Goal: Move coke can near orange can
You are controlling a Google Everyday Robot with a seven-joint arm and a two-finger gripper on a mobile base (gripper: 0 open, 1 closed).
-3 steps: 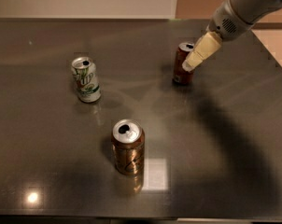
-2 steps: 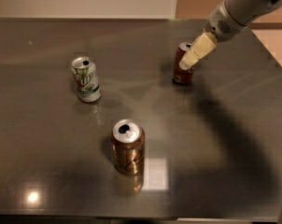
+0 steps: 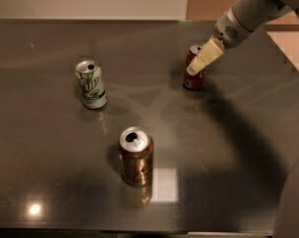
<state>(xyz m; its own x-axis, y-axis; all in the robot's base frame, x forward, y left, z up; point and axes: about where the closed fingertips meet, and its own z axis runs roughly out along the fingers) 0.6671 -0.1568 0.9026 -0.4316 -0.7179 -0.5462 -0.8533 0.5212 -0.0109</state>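
Three cans, namely one coke can (image 3: 195,80) at the one gripper (image 3: 194,68), one orange can (image 3: 135,161), one white-and-green can (image 3: 92,87).

A dark, glossy table (image 3: 238,148) stretches wide, with soft patches of reflected light on its surface. Three soda cans stand upright on it, well apart from one another. A white-and-green can (image 3: 91,86) stands at the left, toward the far side. The red coke can (image 3: 195,81) stands at the far right. The coppery orange can (image 3: 135,157), silver top opened, stands nearer, about midway across. The pale gripper (image 3: 199,64) reaches in from the far right, right at the coke can's upper part.
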